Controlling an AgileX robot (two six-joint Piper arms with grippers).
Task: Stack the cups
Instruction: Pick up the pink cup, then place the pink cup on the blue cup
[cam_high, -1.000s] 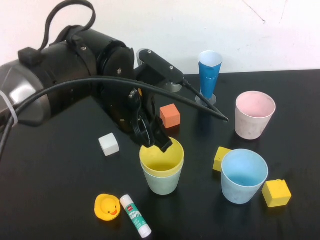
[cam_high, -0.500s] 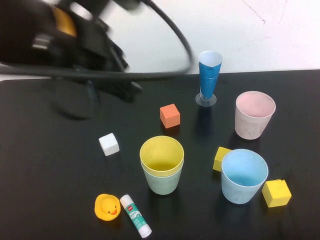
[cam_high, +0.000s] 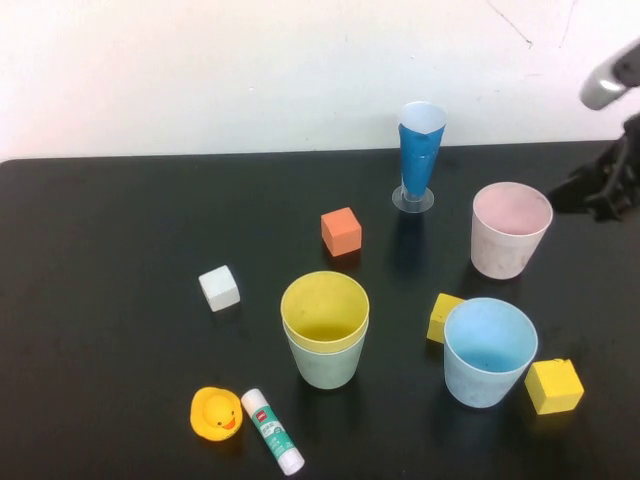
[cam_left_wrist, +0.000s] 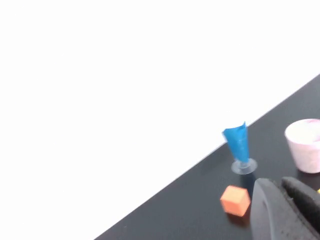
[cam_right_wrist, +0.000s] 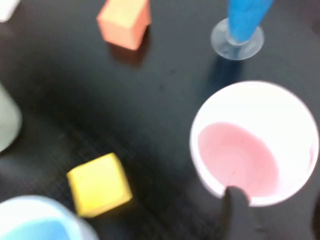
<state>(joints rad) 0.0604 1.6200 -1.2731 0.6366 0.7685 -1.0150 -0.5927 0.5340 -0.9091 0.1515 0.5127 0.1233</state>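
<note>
Yellow cup (cam_high: 324, 311) sits nested in the green cup (cam_high: 326, 364) mid-table: 1 stack made. Blue cup (cam_high: 489, 351) and pink cup (cam_high: 510, 229) wait apart. Left gripper (cam_left_wrist: 289, 210) closed, empty; right gripper (cam_right_wrist: 280, 212) at the pink rim, can't tell its spread.

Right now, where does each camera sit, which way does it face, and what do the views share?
High view: raised on the robot's side, angled down at the table; yellow cup nested in green cup; right tool at the right edge.
Left wrist view: lifted high, facing the wall and table's far edge; left tool, shut, in the corner.
Right wrist view: looking down onto the pink cup; a right-tool fingertip near its rim.
Shared: pink cup, orange block, dark-blue cone cup.
</note>
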